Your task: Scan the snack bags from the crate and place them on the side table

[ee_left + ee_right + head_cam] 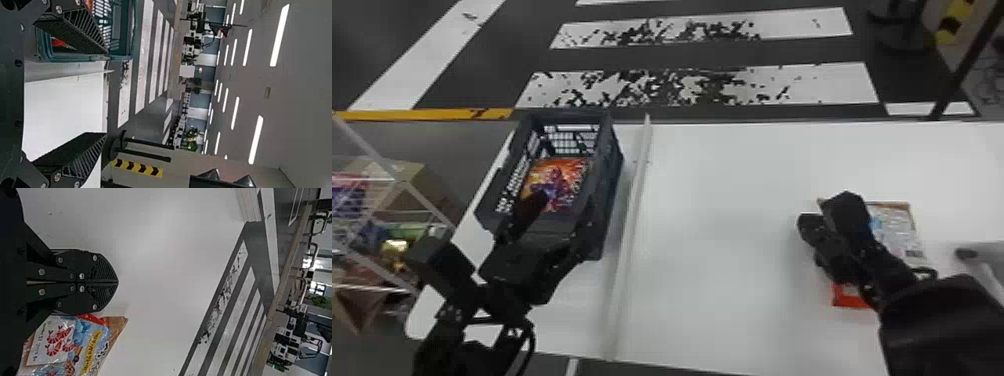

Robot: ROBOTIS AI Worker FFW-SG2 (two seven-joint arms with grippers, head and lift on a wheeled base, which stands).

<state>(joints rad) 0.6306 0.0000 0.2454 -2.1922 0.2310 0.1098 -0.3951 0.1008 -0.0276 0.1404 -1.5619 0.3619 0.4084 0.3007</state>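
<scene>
Taking twelve o'clock as straight ahead, I am finding the snack bag (pixel 902 232) lying on the white table (pixel 722 250) at one o'clock. My right gripper (pixel 811 222) is hanging just beside it, the bag lying on its right; the fingers (pixel 103 272) are meeting flat along their ridged faces, with nothing visible between them. A pale object with a dark tip (pixel 969 254) is entering at two o'clock. At ten o'clock a clear-sided rack (pixel 417 197) is standing beyond the table's edge, holding assorted packets. At eleven o'clock my left gripper (pixel 564 212) is hanging over the near end of the dark crate (pixel 614 200), standing wide apart and gripping nothing. Inside the crate an orange-and-red snack bag (pixel 559 180) is lying with its printed face up. A raised white strip (pixel 632 210) is running along the table, right of the crate. Farther off, at twelve, worn white stripes (pixel 832 85) are crossing the dark floor.
</scene>
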